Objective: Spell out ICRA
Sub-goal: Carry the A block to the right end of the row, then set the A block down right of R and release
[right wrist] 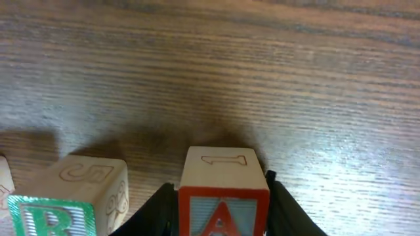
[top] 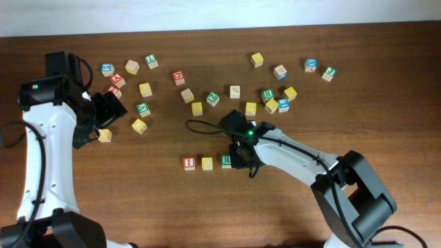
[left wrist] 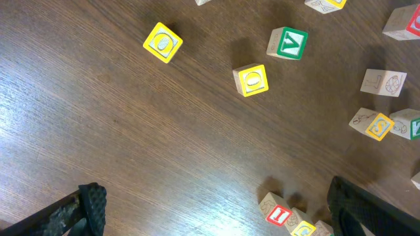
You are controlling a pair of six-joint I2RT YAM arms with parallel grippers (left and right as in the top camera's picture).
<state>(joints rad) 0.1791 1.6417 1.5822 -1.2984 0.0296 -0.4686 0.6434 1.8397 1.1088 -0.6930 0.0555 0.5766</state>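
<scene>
Rt tool (right wrist: 222,213) clamps A cube (right wrist: 222,174) beside R cube (right wrist: 49,216) — A hidden overhead; Lt tool (left wrist: 216,206) wide, empty.

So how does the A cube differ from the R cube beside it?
The A cube bears a red letter, the R cube a green one. The A cube sits between the jaws of the right gripper; the R cube stands free. Both are wooden, equal-sized.
</scene>
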